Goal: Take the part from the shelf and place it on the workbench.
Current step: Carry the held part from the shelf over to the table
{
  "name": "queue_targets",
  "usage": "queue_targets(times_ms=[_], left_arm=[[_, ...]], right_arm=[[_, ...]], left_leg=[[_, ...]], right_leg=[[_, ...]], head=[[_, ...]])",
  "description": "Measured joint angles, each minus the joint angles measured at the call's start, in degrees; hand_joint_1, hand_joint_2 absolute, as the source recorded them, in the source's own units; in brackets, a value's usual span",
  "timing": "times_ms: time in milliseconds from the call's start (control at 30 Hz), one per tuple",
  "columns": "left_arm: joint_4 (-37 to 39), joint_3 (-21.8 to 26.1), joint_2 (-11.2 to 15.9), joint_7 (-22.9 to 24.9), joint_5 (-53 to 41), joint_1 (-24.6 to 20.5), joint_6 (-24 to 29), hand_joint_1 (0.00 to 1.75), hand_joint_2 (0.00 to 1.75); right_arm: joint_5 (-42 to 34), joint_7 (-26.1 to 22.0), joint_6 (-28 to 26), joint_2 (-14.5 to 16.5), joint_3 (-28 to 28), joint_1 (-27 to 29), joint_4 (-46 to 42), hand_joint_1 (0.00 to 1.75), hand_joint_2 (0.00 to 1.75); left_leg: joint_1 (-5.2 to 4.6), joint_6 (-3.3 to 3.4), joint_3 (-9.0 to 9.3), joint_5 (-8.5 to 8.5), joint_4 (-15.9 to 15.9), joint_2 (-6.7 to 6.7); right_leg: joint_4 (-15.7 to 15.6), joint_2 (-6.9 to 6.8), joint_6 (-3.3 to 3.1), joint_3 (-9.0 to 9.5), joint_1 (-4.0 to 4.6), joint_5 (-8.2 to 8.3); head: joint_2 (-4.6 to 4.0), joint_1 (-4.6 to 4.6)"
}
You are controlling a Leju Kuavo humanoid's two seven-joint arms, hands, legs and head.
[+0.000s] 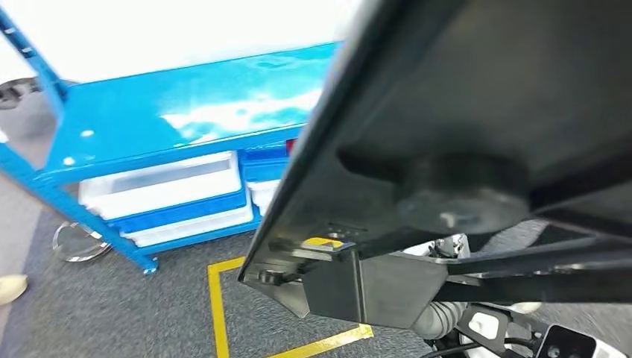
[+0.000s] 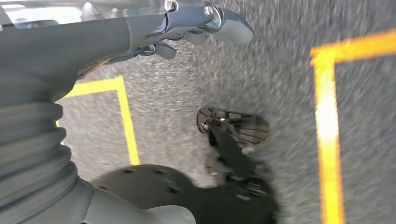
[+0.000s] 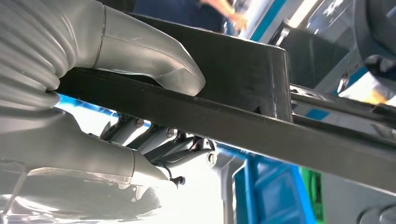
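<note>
Looks like the carry step: the right robot hand has the big black part clamped between thumb and fingers, filling the head view from 12 to 4 o'clock. Blue shelf sits at 10 o'clock. Left robot hand hangs over the floor, holding nothing, fingers curled as far as I can tell. Next it needs to find the desk

floor: grey carpet, speckled, blurred in the left wrist view
floor tape: yellow lines, corner outline at 6 o'clock in the head view; more yellow corners on the carpet in the left wrist view
bins: white trays with blue trays stacked between, 9 o'clock in the head view
ring: clear hoop lying on the carpet, 8 o'clock
person: shoe tip at the far 8 o'clock edge
</note>
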Motion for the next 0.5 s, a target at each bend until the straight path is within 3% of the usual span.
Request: queue_targets(times_ms=[33, 67, 100, 133, 200, 267, 333, 400, 467, 500], left_arm=[[0.08, -0.27, -0.15, 0.29, -0.18, 0.12, -0.07, 0.00, 1.75], [0.15, -0.52, -0.30, 0.50, -0.33, 0.21, -0.17, 0.00, 1.75], [0.20, -0.75, -0.43, 0.65, -0.50, 0.27, -0.29, 0.00, 1.75], [0.21, -0.95, -0.57, 0.75, -0.71, 0.27, -0.36, 0.00, 1.75], [0.26, -1.33, -0.90, 0.84, -1.18, 0.25, -0.28, 0.00, 1.75], [0.32, -1.67, -1.25, 0.83, -1.37, 0.12, -0.11, 0.00, 1.75], [0.33, -1.90, -1.67, 0.71, -1.36, -0.15, -0.06, 0.00, 1.75], [0.33, -2.03, -2.01, 0.42, -1.35, -0.31, 0.07, 0.00, 1.75], [0.33, -2.05, -2.11, 0.03, -1.29, -0.25, 0.19, 0.00, 1.75], [0.33, -2.05, -2.11, -0.21, -1.16, -0.17, 0.21, 0.00, 1.75]], right_arm=[[0.32, -0.22, -0.19, -0.27, -0.06, 0.60, -0.06, 1.75, 1.75], [0.62, -0.39, -0.34, -0.55, -0.13, 1.12, -0.09, 1.75, 1.75], [0.85, -0.50, -0.51, -0.80, -0.18, 1.51, -0.09, 1.75, 1.75], [1.01, -0.57, -0.70, -1.03, -0.22, 1.78, -0.10, 1.75, 1.75], [1.13, -0.75, -1.06, -1.37, -0.26, 2.06, -0.10, 1.75, 1.75], [1.13, -0.90, -1.19, -1.58, -0.28, 2.19, -0.08, 1.75, 1.75], [1.29, -0.96, -1.25, -1.70, -0.30, 2.25, -0.05, 1.75, 1.75], [1.68, -0.98, -1.46, -1.75, -0.30, 2.10, 0.00, 1.75, 1.75], [2.23, -0.98, -1.91, -1.77, -0.26, 1.83, 0.23, 1.75, 1.75], [2.59, -0.98, -2.14, -1.78, -0.25, 1.73, 0.40, 1.75, 1.75]], left_leg=[[-0.01, 0.03, -1.43, -0.78, 2.93, -0.34], [-0.02, 0.12, -2.00, -0.38, 3.87, -0.49], [-0.03, 0.30, -1.56, 1.10, 2.57, -0.62], [-0.03, 0.57, -0.22, 3.30, -0.66, -1.02], [0.01, 1.18, 2.96, 6.81, -8.35, -3.38], [-0.09, 1.48, 4.38, 7.64, -11.98, -5.00], [-0.11, 1.81, 4.65, 7.79, -12.48, -4.04], [0.13, 2.46, 4.92, 8.25, -13.11, -2.63], [0.17, 2.85, 4.93, 8.46, -13.42, -1.22], [0.11, 2.91, 4.88, 8.43, -13.40, -0.49]], right_leg=[[0.03, 0.80, -0.05, 0.00, 0.13, 0.02], [0.09, 1.64, -0.07, 0.02, 0.25, 0.03], [0.17, 2.48, -0.07, 0.07, 0.35, 0.02], [0.26, 3.29, -0.04, 0.15, 0.42, 0.01], [0.59, 4.76, 0.17, 0.04, 0.51, -0.05], [0.87, 5.97, 0.75, -0.42, 0.36, 0.02], [0.86, 7.04, 1.51, -0.79, 0.17, 0.26], [2.28, 5.37, 2.18, -1.59, 0.26, -0.75], [7.97, 1.89, 2.88, -4.32, 0.15, -4.03], [11.91, 0.85, 3.24, -6.21, -0.09, -5.84]], head=[[0.00, -0.03], [0.00, -0.03], [0.00, -0.03], [0.00, -0.03], [0.00, -0.02], [0.00, -0.01], [0.01, -0.03], [0.00, 0.24], [0.00, 0.62], [0.00, 0.75]])
